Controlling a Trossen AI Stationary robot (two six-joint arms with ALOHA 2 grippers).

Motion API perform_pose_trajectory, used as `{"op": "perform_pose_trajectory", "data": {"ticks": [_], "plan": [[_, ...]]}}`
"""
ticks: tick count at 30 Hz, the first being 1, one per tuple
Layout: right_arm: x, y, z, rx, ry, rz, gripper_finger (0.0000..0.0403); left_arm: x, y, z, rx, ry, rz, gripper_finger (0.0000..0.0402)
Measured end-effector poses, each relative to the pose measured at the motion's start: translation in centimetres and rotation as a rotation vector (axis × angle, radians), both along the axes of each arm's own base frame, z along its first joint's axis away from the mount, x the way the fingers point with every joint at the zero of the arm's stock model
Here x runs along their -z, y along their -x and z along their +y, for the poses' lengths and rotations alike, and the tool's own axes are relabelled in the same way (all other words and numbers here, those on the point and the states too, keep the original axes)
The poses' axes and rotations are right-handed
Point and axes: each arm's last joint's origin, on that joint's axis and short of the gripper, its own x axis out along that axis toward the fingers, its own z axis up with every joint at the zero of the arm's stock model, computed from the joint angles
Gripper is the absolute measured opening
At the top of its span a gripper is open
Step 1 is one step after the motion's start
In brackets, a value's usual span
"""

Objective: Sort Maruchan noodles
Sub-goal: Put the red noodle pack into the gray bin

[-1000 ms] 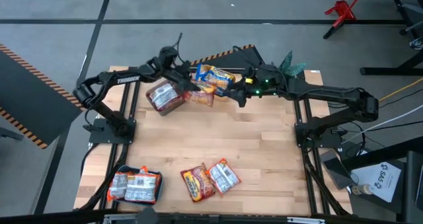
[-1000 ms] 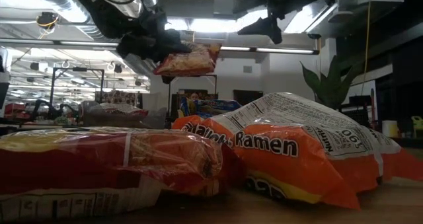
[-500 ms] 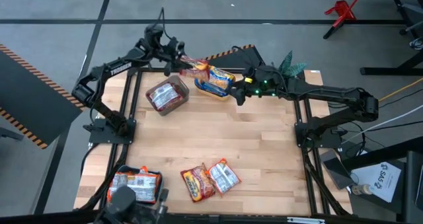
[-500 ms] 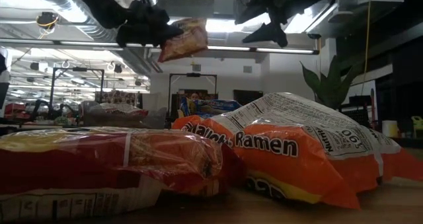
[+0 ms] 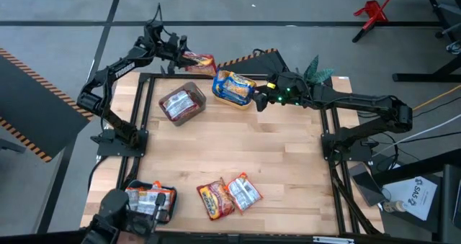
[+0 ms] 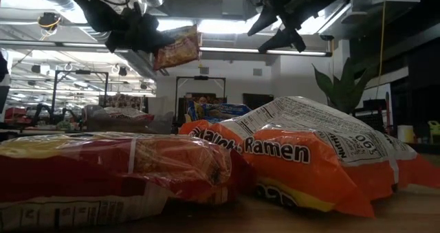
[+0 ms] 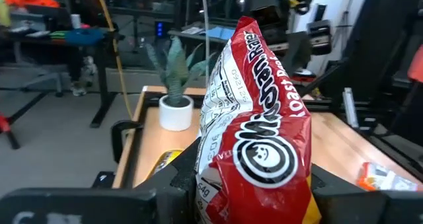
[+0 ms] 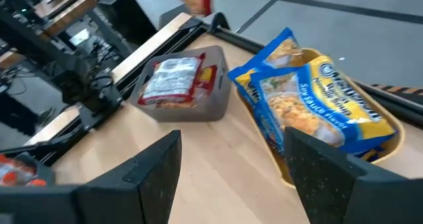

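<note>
Nearest the table's front edge lie the unsorted Maruchan noodles: an orange packet (image 5: 214, 199) and a silver-white packet (image 5: 245, 191) side by side, with more silver-white ones in the teal bin (image 5: 170, 201) at the front left corner. They look light, flat and crinkly, with slick film that could slide between fingers and a brittle noodle block inside, so a pinch on the sealed end or across a short edge seems safer than squeezing the middle. Farther back, the grey bin (image 5: 181, 104) holds a red-and-white packet and the yellow bin (image 5: 234, 98) holds blue-yellow ones. The right gripper (image 5: 258, 101) hovers just beside the yellow bin, its fingers spread and empty. Farthest off, the left gripper (image 5: 177, 57) pinches a red packet (image 5: 199, 61) by one end, carrying it in the air beyond the table's back edge. A second ago that packet hung low over the space between the grey and yellow bins; it has since swung up and outward, while the right arm has barely moved.
</note>
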Motion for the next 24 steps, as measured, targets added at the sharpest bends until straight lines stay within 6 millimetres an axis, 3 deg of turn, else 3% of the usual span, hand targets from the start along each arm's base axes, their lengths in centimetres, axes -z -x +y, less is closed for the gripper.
{"op": "perform_pose_trajectory", "data": {"ticks": [7, 11, 14, 18, 24], "plan": [[0.0, 0.0, -0.1, 0.023, 0.011, 0.003, 0.025, 1.2, 1.4, 0.3, -0.092, -0.045, 0.071, 0.0119], [0.0, 0.0, -0.1, 0.033, 0.015, 0.005, 0.025, 2.1, 1.6, -0.4, -0.126, 0.024, 0.168, 0.0119], [0.1, 0.1, -0.1, 0.042, 0.018, 0.01, 0.025, 2.2, 1.1, -2.2, -0.223, -0.124, 0.392, 0.0119], [0.1, 0.1, -0.1, 0.053, 0.02, 0.022, 0.025, 1.5, -0.1, -5.3, -0.183, -0.376, 0.719, 0.0119], [0.2, 0.2, -0.2, 0.063, 0.023, 0.03, 0.025, -1.3, -1.9, -7.8, -0.116, -0.533, 0.717, 0.0119]]}}
